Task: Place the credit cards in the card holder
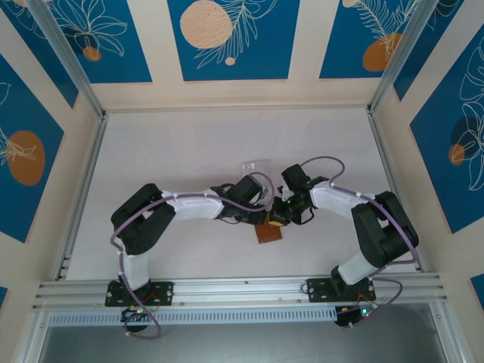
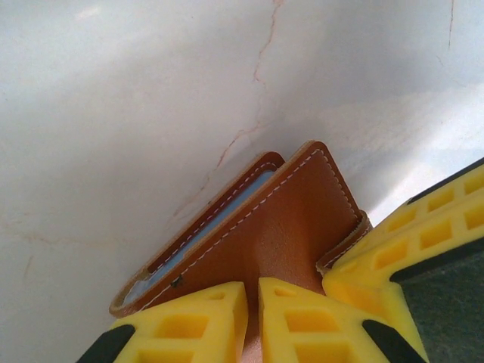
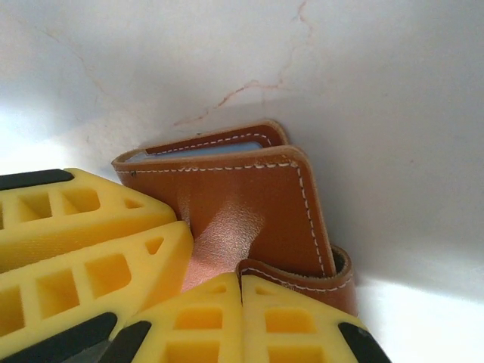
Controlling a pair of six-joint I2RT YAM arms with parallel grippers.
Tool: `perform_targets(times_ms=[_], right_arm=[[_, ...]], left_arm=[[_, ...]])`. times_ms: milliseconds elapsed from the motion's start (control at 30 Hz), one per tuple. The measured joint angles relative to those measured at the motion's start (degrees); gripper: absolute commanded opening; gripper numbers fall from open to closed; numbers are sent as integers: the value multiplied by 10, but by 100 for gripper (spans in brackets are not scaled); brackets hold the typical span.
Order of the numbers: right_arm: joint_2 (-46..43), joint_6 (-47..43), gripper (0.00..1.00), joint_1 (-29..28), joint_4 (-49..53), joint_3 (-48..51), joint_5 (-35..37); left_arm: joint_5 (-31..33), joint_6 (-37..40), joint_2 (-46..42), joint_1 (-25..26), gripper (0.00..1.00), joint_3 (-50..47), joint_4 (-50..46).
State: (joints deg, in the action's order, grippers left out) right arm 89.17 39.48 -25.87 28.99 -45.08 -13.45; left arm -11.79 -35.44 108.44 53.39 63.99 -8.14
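Card holder (image 1: pixel 269 233), brown leather, folded: held up at a tilt near centre of table (image 1: pixel 189 151). Left gripper (image 2: pixel 253 291): pinching cover edge. Right gripper (image 3: pixel 240 281): pressed together, tips at closing tab (image 3: pixel 302 276).

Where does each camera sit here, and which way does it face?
Top external: above and behind the robot, facing down at the table; left arm and right arm meet over the card holder.
Left wrist: on the left arm, facing past the left hand at the card holder.
Right wrist: on the right arm, facing past the right hand at the card holder.
Both wrist views share the card holder.
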Motion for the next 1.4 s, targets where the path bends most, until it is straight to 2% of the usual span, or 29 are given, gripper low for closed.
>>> perform_targets(times_ms=[433, 833, 1100, 1233, 1400], right_arm=[[-2, 12, 0, 38, -1, 12, -36], [-30, 83, 0, 60, -43, 55, -55], [-78, 122, 0, 85, -81, 111, -80], [-73, 146, 0, 83, -115, 123, -99], [-36, 180, 0, 52, -180, 125, -139]], left_arm=[[-3, 0, 7, 1, 14, -2, 28], [-11, 5, 13, 3, 15, 5, 41], [-22, 11, -36, 7, 21, -27, 25], [-23, 11, -76, 12, 23, -51, 12], [-24, 11, -83, 17, 22, -63, 9]])
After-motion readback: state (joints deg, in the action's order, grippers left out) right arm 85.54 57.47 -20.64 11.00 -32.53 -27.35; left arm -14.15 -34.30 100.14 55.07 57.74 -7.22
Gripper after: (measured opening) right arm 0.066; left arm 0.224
